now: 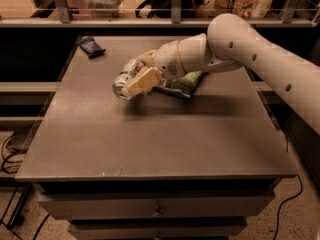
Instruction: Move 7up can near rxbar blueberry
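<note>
Over the left-centre of the grey tabletop (150,149), the cream two-finger gripper (133,80) pinches the small silver-white, green-banded 7up can (128,74) across its body, apparently lifted clear of the surface. The can is tipped nearly flat, long axis roughly 2-to-8 o'clock, round end facing 8. The flat dark blue rxbar blueberry (91,46) lies well apart between 10 and 11 o'clock from the can, near the far left corner; a green-white snack bag (184,84) sits at 3 o'clock.

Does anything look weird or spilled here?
The can is tipped on its side, held in the gripper above the table. That is just how it is gripped. No spill shows. The bar lies flat at the far left corner.
</note>
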Robot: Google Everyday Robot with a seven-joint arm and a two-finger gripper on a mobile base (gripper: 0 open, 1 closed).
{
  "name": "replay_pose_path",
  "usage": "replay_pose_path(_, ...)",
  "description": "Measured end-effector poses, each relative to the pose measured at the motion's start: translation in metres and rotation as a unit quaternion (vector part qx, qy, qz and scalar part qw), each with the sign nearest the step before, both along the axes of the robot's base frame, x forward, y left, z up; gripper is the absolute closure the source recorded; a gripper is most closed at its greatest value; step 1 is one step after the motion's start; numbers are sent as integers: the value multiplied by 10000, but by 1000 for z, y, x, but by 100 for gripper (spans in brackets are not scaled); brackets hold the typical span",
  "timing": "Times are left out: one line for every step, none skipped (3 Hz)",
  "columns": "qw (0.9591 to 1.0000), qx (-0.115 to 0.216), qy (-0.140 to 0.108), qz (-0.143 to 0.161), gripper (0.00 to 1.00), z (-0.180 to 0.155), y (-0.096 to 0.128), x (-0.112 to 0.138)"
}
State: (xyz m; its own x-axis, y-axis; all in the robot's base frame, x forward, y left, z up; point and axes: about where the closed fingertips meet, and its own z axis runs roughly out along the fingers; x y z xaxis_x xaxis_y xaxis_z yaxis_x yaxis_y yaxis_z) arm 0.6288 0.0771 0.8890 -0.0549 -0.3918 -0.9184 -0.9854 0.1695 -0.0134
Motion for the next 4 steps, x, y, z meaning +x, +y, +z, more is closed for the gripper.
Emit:
replay_pose_path(9988,29,-192,-439,100,1,-8,20)
replay_pose_path(9939,63,-371,-1036,100,2,-19,43)
replay_pose_path(9846,151,-545,-1652,100,2,-28,74)
replay_pose_path(9748,212,-660,-2121,100,-3,-32,105)
